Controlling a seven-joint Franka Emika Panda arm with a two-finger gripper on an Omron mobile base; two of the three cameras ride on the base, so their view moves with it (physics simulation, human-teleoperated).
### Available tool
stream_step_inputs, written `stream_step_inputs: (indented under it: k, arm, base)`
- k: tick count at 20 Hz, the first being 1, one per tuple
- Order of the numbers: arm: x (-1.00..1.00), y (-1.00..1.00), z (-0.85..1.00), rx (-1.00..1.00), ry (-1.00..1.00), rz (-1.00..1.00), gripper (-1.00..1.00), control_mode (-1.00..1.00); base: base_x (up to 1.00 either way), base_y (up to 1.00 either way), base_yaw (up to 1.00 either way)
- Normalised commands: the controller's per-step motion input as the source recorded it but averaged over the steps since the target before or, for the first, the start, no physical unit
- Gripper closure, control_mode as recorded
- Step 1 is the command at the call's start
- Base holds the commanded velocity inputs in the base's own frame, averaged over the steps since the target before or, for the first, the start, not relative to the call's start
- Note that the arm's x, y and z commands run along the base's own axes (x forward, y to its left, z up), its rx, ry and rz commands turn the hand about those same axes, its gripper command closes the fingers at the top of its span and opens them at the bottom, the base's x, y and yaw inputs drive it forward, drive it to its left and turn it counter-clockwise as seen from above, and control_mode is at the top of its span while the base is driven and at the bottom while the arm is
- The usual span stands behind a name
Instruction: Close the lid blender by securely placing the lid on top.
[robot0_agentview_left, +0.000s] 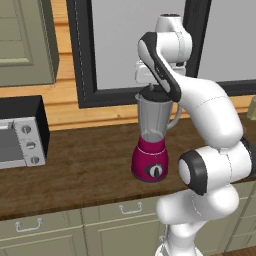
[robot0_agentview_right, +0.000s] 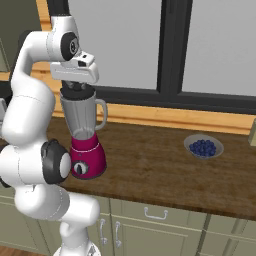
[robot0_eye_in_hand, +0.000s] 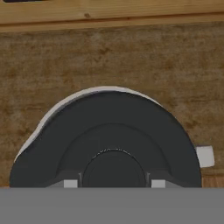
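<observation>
Directly above the blender jar's rim, the gripper pinches the lid's knob; bare counter surrounds the base.

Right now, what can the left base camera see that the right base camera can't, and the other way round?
Left base view alone: the silver-and-black toaster oven at the counter's left. Right base view alone: a bowl of blueberries right of the blender. Both show the blender on the wooden counter, the dark lid at the jar's rim, and the tool shut on it from above.
</observation>
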Motion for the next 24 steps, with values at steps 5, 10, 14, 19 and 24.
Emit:
stream_step_inputs:
  k: [5,10,14,19,24]
  arm:
    - [0.29,0.0,0.0,0.0,0.0,0.0,1.0,-1.0]
    - [0.15,0.0,-0.02,0.0,0.0,0.0,1.0,-1.0]
    - [0.03,0.0,-0.11,0.0,-0.01,0.0,1.0,-1.0]
    - [0.0,0.0,-0.22,0.0,-0.04,0.0,1.0,-1.0]
    - [0.06,0.0,-0.33,0.0,-0.08,0.0,1.0,-1.0]
  base:
    - [0.0,0.0,0.0]
    - [0.0,0.0,0.0]
    - [0.0,0.0,0.0]
    - [0.0,0.0,0.0]
    - [0.0,0.0,0.0]
